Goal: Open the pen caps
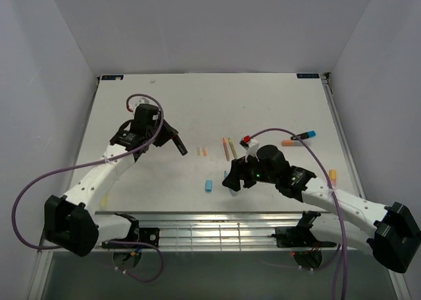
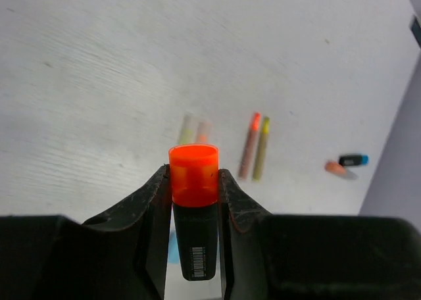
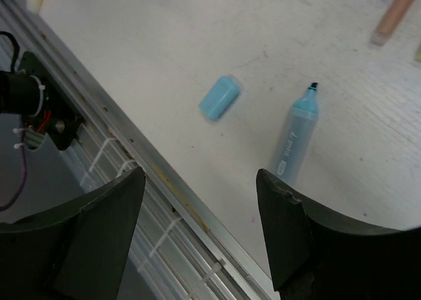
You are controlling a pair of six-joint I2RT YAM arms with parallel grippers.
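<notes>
Item: orange cap [image 2: 194,175] on black barrel [image 2: 195,247]. Light, stiff, smooth plastic, probably slippery. Best held across its sides. My left pincer [image 2: 194,179] is clamped there; my right pincer [image 3: 198,188] is spread and empty.

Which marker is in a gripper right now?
The black marker, clamped at its orange cap in the left gripper. The light-blue marker below the open right gripper and the others lie on the table.

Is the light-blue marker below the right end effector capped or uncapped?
Uncapped: the light-blue marker shows its bare dark tip, and a light-blue cap lies apart beside it.
</notes>
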